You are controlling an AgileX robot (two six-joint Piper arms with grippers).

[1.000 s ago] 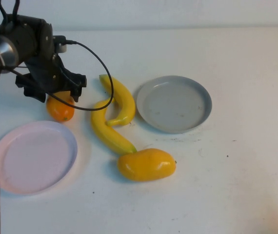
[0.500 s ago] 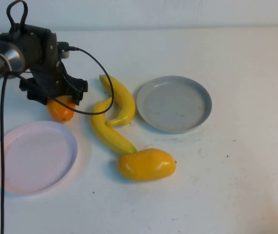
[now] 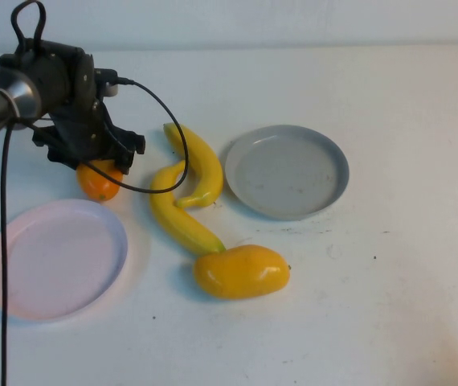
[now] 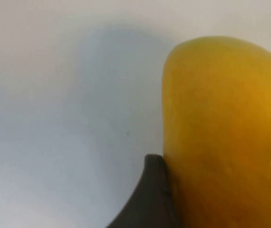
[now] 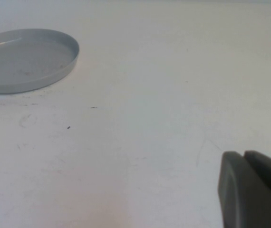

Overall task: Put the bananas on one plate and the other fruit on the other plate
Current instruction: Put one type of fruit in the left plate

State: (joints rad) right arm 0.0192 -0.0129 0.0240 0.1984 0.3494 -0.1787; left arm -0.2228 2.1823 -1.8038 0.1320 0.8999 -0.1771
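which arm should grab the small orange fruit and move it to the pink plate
Left. The left gripper is already down over the small orange fruit, one finger touching it, and the pink plate lies just beside. The right gripper is shut, over bare table well away from the grey plate.

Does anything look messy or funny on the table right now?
Nothing is broken or spilled. Both the grey-blue plate and the pale pink plate are bare; the two curved yellow bananas and the bigger yellow-orange oval fruit lie on the white table. The left gripper is down over the small orange fruit. The right gripper is shut.
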